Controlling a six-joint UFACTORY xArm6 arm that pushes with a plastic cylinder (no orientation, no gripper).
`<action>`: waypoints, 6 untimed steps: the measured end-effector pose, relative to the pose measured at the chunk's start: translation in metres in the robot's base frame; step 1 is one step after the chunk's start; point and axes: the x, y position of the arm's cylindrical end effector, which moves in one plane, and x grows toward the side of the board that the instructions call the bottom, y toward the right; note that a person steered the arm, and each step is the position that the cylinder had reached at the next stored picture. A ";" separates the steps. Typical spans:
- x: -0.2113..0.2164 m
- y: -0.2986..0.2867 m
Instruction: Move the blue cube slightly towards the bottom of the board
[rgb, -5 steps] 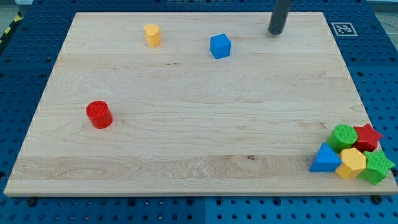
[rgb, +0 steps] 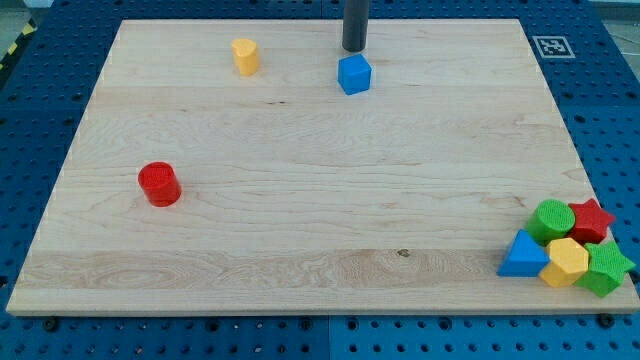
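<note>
Fingers we have none, only our tip (rgb: 354, 49), holding nothing and standing just at the blue cube's (rgb: 354, 74) twelve o'clock near the board's (rgb: 300, 200) top edge, so the approach looks done and the short push towards six o'clock remains.

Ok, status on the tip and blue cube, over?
My tip just above the blue cube, toward the view's top. Cube near top edge. Path toward the bottom clear; nothing in the way.
</note>
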 end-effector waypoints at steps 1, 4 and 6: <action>0.003 -0.003; 0.056 -0.013; 0.093 -0.013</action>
